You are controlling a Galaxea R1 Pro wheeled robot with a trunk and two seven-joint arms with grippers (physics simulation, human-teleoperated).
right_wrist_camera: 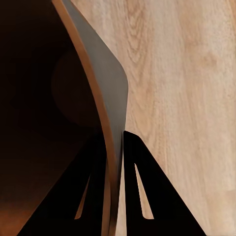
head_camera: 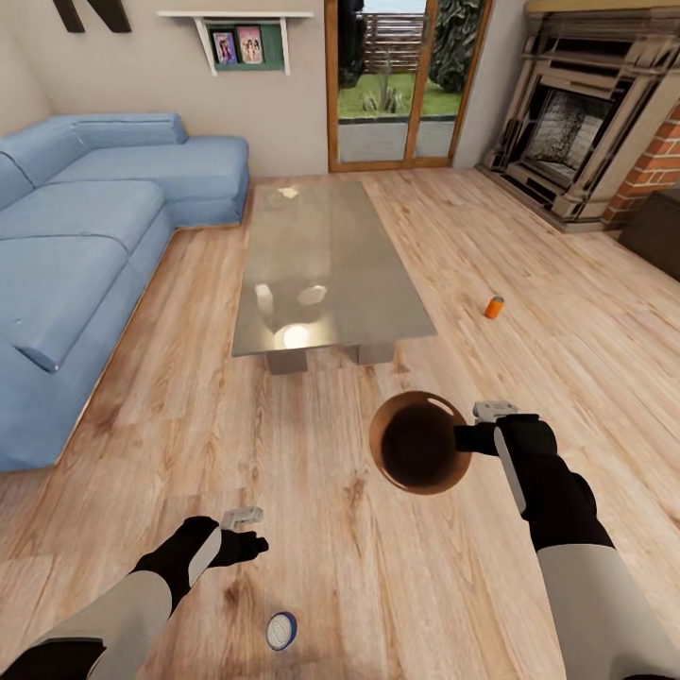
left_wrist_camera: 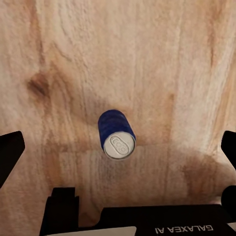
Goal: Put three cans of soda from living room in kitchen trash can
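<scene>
So the right gripper (head_camera: 465,438) is pinched shut on the rim of the trash can (head_camera: 416,444), one finger inside the wall and one outside, carrying it over the wood floor (head_camera: 312,529) in the living room, just in front of the glass coffee table (head_camera: 321,264). One orange soda can (head_camera: 494,307) lies on the floor over toward the brick fireplace (head_camera: 576,132), well apart from the bin. The left gripper (left_wrist_camera: 118,152) is wide open, empty, hovering over a blue can (left_wrist_camera: 117,135) standing upright on the floor. Cans like these are probably light, stiff and a bit slick, so I'd grab across the round middle, not the metal ends. The bin looks rigid, so the rim grip seems fine.
</scene>
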